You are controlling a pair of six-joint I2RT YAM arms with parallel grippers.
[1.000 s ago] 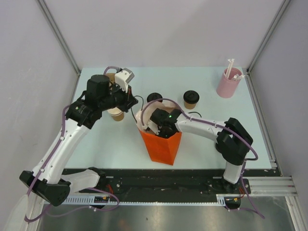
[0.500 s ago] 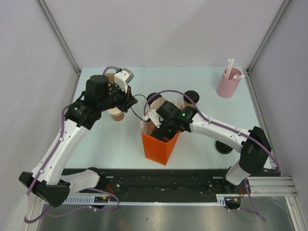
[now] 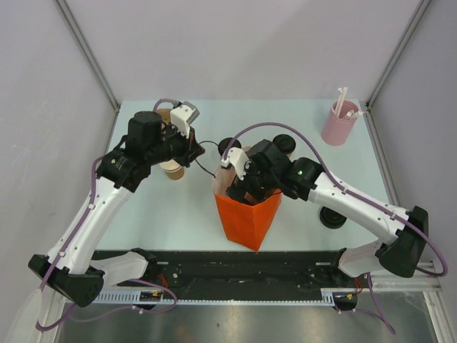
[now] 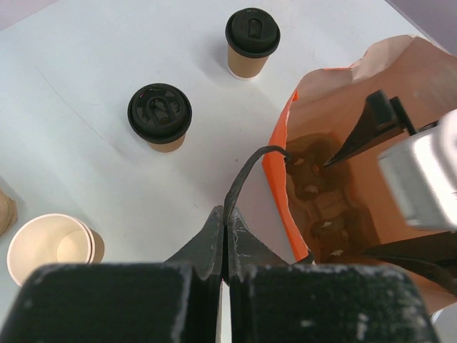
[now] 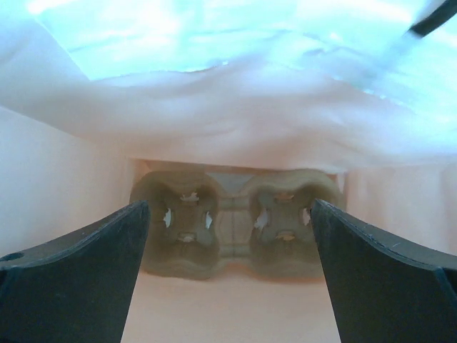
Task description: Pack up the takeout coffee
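Two takeout coffee cups with black lids stand on the table, one (image 4: 159,114) near the bag and one (image 4: 252,34) farther off; the top view shows both, behind the right gripper. The orange bag (image 3: 246,221) stands open. My left gripper (image 4: 227,214) is shut on its black cord handle (image 4: 250,168) and holds that side up. My right gripper (image 5: 228,207) is open inside the bag (image 5: 64,179), above the brown pulp cup tray (image 5: 232,229) on the bottom. Nothing is between its fingers.
A stack of lidless paper cups (image 3: 173,169) stands under the left arm. A pink cylinder with white straws (image 3: 338,123) is at the back right corner. A dark round object (image 3: 332,216) lies beside the right forearm. Grey walls close in three sides.
The right arm has swung its elbow out to the right and stretched over the bag, wrist still in the bag's mouth. The bag shifted slightly right. The left arm has held still.
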